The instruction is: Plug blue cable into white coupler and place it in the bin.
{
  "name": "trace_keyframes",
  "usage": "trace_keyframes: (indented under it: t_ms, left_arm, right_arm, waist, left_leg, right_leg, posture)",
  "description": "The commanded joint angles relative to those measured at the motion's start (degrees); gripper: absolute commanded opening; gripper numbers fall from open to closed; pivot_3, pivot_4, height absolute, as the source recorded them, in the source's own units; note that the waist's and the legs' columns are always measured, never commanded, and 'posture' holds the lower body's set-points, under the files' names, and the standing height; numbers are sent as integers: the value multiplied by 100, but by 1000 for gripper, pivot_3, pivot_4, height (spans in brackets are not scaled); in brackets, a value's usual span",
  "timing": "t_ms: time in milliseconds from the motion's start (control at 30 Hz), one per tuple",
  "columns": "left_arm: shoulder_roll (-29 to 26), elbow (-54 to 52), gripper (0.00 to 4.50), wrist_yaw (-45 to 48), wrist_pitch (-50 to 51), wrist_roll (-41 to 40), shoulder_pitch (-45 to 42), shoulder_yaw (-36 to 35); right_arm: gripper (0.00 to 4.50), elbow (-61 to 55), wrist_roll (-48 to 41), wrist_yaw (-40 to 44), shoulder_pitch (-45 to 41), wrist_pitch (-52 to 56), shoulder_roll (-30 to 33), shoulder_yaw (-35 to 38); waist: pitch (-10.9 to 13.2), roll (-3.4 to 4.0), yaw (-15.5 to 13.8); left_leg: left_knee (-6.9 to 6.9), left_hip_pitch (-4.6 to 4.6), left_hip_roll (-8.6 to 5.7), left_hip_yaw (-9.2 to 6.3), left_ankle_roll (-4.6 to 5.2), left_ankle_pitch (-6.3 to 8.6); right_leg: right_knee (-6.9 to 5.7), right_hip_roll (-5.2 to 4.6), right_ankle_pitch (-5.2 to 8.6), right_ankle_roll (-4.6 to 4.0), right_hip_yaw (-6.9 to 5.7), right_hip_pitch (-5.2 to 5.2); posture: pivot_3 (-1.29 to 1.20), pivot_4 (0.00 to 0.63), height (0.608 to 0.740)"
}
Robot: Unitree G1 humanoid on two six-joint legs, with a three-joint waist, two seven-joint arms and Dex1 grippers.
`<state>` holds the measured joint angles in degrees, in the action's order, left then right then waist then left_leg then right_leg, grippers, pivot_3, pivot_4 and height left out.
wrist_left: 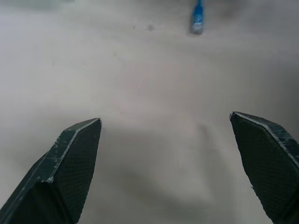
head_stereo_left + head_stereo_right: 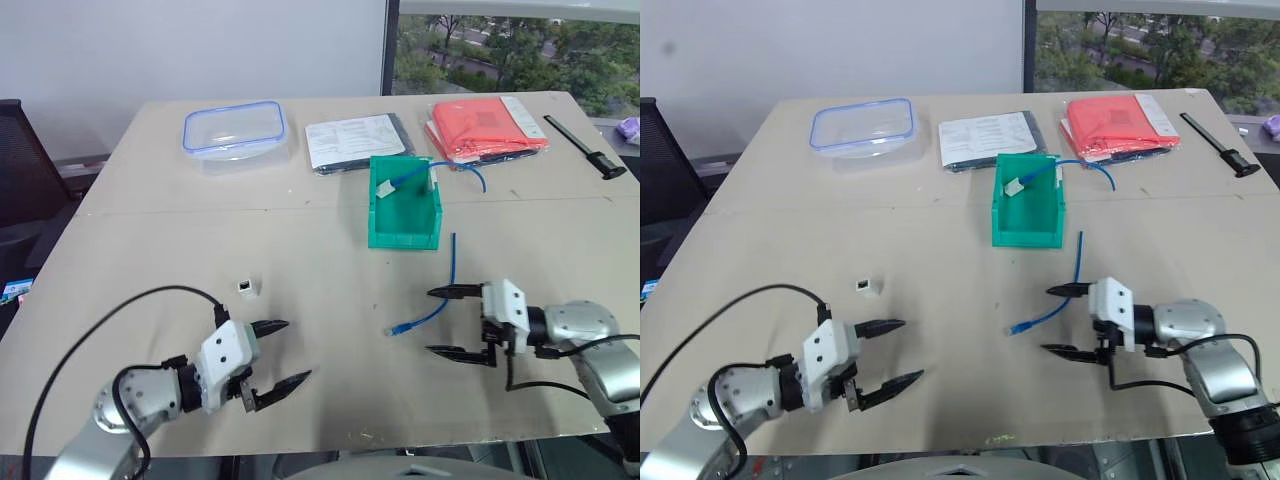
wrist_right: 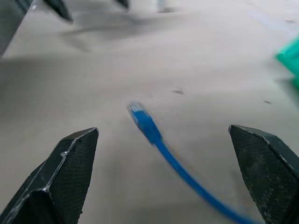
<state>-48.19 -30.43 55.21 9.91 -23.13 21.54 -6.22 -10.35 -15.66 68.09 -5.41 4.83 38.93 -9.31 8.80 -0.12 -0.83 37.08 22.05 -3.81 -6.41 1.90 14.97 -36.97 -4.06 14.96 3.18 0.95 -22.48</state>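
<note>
Green bin (image 2: 404, 214) sits at twelve o'clock, already holding one coupled cable. Right gripper (image 2: 455, 322), fingers spread wide, lines up on the loose blue cable (image 2: 432, 300) at three o'clock, seemingly ready to pinch; left gripper (image 2: 283, 352) gapes empty, white coupler (image 2: 245, 287) just beyond at eleven

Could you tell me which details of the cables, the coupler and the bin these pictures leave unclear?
- White coupler on the table: too small in the head views to show the inside of its socket.
- Blue cable: its plug is blurred in the right wrist view, and the picture's edge cuts off the rest.
- Second cable in the bin: the bin's wall hides how it lies inside.
</note>
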Motion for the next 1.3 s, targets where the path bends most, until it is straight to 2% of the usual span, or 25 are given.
trace_keyframes:
  t_ms: [33, 167, 267, 367, 400, 433, 500, 533, 567, 733, 900, 1067, 1100, 1133, 1167, 1200, 1233, 1300]
  left_arm:
    - [-242, -135, 4500, 353, 139, -331, -409, -181]
    - [-399, -154, 4500, 512, 304, -489, -800, -265]
    - [-445, -162, 4500, 562, 369, -502, -917, -293]
    - [-433, -159, 4500, 571, 383, -458, -929, -320]
    - [-432, -159, 4500, 573, 390, -451, -920, -332]
    - [-428, -159, 4500, 572, 395, -446, -911, -348]
    - [-418, -149, 4500, 567, 378, -411, -893, -375]
    - [-408, -141, 4500, 560, 367, -398, -892, -384]
    - [-401, -130, 4500, 558, 357, -390, -894, -389]
    - [-413, -44, 4500, 600, 334, -386, -977, -387]
    - [-433, 131, 4500, 696, 289, -354, -1165, -348]
    - [-373, 442, 4500, 625, 465, -178, -1842, 19]
    - [-327, 511, 4500, 597, 520, -140, -2023, 134]
    - [-273, 582, 4500, 557, 601, -98, -2217, 270]
    - [-222, 644, 4500, 526, 661, -47, -2374, 390]
    - [-161, 716, 4500, 489, 721, 25, -2537, 535]
    - [-103, 790, 4500, 461, 772, 107, -2689, 676]
    - [12, 952, 4500, 450, 862, 293, -3003, 1000]
  right_arm:
    - [4435, 376, 536, -23, -370, -225, -58, -413]
    - [4435, 810, 684, 55, -743, -342, -254, -692]
    - [3699, 990, 760, 75, -939, -478, -398, -829]
    - [2210, 1103, 826, 96, -1043, -634, -470, -938]
    - [2020, 1141, 856, 100, -1075, -698, -484, -968]
    - [1384, 1172, 881, 101, -1101, -744, -497, -990]
    - [635, 1239, 920, 97, -1147, -827, -512, -1037]
    - [117, 1270, 932, 101, -1164, -864, -515, -1052]
    - [52, 1300, 939, 106, -1179, -894, -519, -1056]
    - [52, 1406, 813, -1, -1425, -793, -680, -933]
    - [52, 1898, 934, -205, -2090, -575, -1076, -983]
    - [52, 2766, 1165, -493, -2647, -749, -1543, -1006]
    - [808, 2803, 1140, -449, -2670, -745, -1572, -990]
    - [1069, 2739, 1063, -395, -2655, -681, -1575, -947]
    - [1069, 2640, 974, -357, -2622, -601, -1565, -890]
    - [1788, 2482, 856, -344, -2558, -513, -1532, -794]
    - [1969, 2334, 754, -356, -2489, -446, -1492, -693]
    - [2822, 1947, 520, -366, -2266, -252, -1320, -450]
  waist:
    - [7, -6, 5]
    - [9, -9, 29]
    - [10, -10, 65]
    - [10, -10, 86]
    - [10, -10, 93]
    - [10, -10, 99]
    - [10, -10, 114]
    - [10, -10, 118]
    - [10, -10, 122]
    - [10, -10, 134]
    - [12, -9, 159]
    - [15, -11, 143]
    - [15, -11, 138]
    - [15, -12, 144]
    - [16, -12, 147]
    - [16, -12, 140]
    - [18, -15, 150]
    - [18, -14, 145]
  left_leg:
    - [0, 0, 0, 0, 0, 0]
    - [-6, -2, 2, 0, -3, -1]
    - [-14, -7, 6, -1, -6, -2]
    - [-19, -9, 6, -2, -9, -4]
    - [-19, -9, 6, -2, -9, -4]
    - [-18, -10, 5, -2, -9, -4]
    - [-17, -12, 5, -2, -9, -4]
    - [-17, -12, 5, -2, -10, -5]
    - [-17, -13, 5, -2, -11, -6]
    - [-15, -18, 5, -3, -13, -7]
    - [-12, -16, 5, -1, -22, -12]
    - [-16, -11, 4, -8, -37, -21]
    - [-16, -12, 2, -9, -44, -25]
    - [-16, -10, 1, -9, -53, -30]
    - [-16, -10, -1, -8, -55, -31]
    - [-16, -10, -1, -7, -55, -31]
    - [-16, -7, -3, -8, -56, -32]
    - [-15, -7, -2, -9, -56, -32]
  right_leg:
    - [0, 1, 0, 0, -1, -1]
    - [0, 3, -1, 1, 0, -2]
    - [-5, 7, -2, 1, 0, -1]
    - [-7, 7, -3, 1, 0, -2]
    - [-7, 7, -3, 1, 1, -2]
    - [-7, 6, -3, 1, 1, -2]
    - [-8, 6, -5, -2, 3, -2]
    - [-8, 7, -6, -3, 3, -2]
    - [-9, 7, -7, -4, 3, -2]
    - [-14, 8, -8, -6, 3, -2]
    - [-41, 12, -10, -10, 10, -15]
    - [-64, 12, -10, -11, 2, -30]
    - [-66, 12, -10, -11, 2, -30]
    - [-66, 11, -10, -11, 1, -30]
    - [-66, 11, -10, -10, 3, -30]
    - [-65, 11, -10, -10, 4, -31]
    - [-66, 10, -11, -9, 3, -32]
    - [-67, 11, -11, -9, 4, -34]
  posture:
    - [0, 150, 740]
    - [0, 150, 740]
    - [0, 150, 740]
    - [0, 150, 740]
    - [0, 150, 740]
    - [0, 150, 740]
    - [0, 150, 740]
    - [0, 150, 740]
    - [0, 150, 740]
    - [0, 150, 740]
    - [0, 150, 740]
    - [0, 150, 740]
    - [0, 150, 740]
    - [0, 150, 740]
    - [0, 150, 740]
    - [0, 150, 740]
    - [0, 150, 740]
    - [0, 150, 740]
